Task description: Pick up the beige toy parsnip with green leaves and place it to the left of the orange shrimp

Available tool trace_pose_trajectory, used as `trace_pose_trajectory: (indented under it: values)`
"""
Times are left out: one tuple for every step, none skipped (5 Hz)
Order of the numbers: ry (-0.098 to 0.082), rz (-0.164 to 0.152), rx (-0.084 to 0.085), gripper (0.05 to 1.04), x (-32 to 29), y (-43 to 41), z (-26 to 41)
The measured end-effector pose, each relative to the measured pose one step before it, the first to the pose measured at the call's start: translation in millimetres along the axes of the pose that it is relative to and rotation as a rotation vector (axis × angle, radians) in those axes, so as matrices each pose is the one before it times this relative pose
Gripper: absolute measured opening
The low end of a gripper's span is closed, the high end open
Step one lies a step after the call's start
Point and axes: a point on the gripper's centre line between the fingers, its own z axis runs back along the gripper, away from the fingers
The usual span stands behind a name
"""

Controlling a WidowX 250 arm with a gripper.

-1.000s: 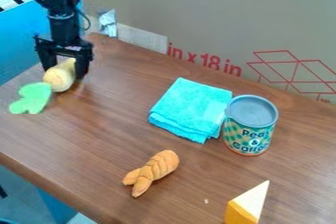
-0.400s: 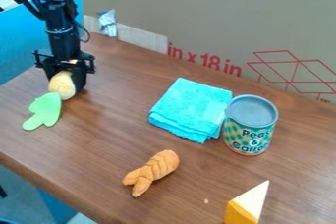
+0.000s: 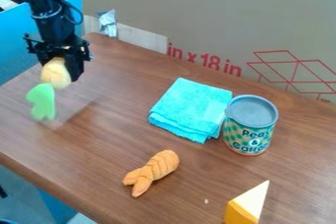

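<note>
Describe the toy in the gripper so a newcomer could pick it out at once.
Over the wooden table, follow the black arm at the view's left down to its gripper, which holds the two-tone toy. Its rounded body is pale yellow, with a light green, lobed end hanging below. That green end sets it apart from the ridged orange toy nearer the camera.

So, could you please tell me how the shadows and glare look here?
In the camera view, a soft shadow falls on the table beside the yellow-and-green toy in the gripper; the silvery tape catches bright highlights; no glare hides the blue cloth or the can.
</note>
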Motion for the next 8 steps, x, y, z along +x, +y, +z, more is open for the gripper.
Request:
trace_pose_trajectory:
  values:
    - [0.0258,-0.0601,-0.0082,0.581,-19.84,-10.86,-0.56]
    - [0.0701,-0.0657,0.01,0.582,-19.17,-12.0,-9.64]
    - [0.0516,-0.0368,0.0083,0.582,-18.4,-16.42,-9.3]
    - [0.0412,-0.0512,-0.0098,0.582,-2.31,-23.41,-8.63]
    - [0.0252,-0.0571,-0.0044,0.582,5.56,-19.68,-12.93]
    - [-0.0176,-0.0495,-0.0131,0.582,9.71,-17.25,2.15]
    - [0.0023,-0.0459,0.0075,0.582,-0.68,-12.48,-5.11]
    - [0.0026,-0.0059,0.0039,0.582,-3.19,-6.56,-4.24]
